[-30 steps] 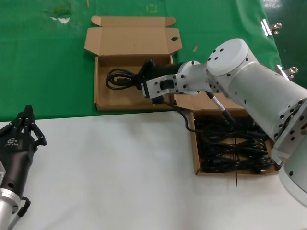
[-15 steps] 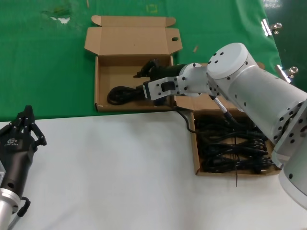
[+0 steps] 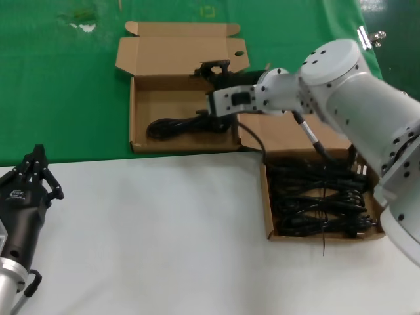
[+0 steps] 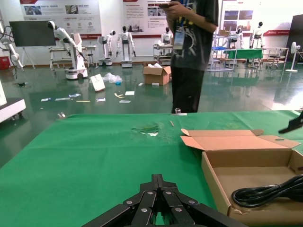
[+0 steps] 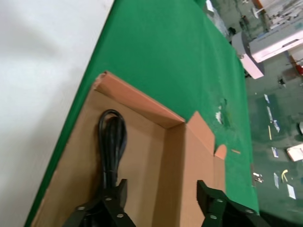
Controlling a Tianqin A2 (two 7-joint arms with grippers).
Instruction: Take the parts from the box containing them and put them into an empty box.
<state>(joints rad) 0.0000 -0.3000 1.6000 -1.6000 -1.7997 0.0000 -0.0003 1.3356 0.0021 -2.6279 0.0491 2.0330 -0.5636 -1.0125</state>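
One cable bundle (image 3: pixel 180 125) is lying on the floor of the empty box (image 3: pixel 139 117), stretched along the front half, while the rest of the parts (image 3: pixel 318 200) sit tangled in the box containing them (image 3: pixel 266 210), which is off to the right and nearer the robot.

The right gripper (image 3: pixel 215 67) hovers above the back right corner of the empty box, near the flap lid (image 3: pixel 177 56). In the right wrist view its fingers (image 5: pixel 116 208) are spread wide with nothing between them, and the bundle runs along the cardboard just below. So I'd say the drop is done and the step now is getting out cleanly.

How I'd handle it: lift straight up before swinging sideways, so the fingers don't hook a loop of the cable or knock the box wall. Keep the jaws apart on the way to the full box. For the next grab, aim at the middle of one bundle on top of the tangle, not a stray plug, or half the pile may come along.

The left gripper (image 3: pixel 31 176) is parked over the white table (image 3: pixel 164 230) at the near left, fingers pressed together at the tips, nothing in them.
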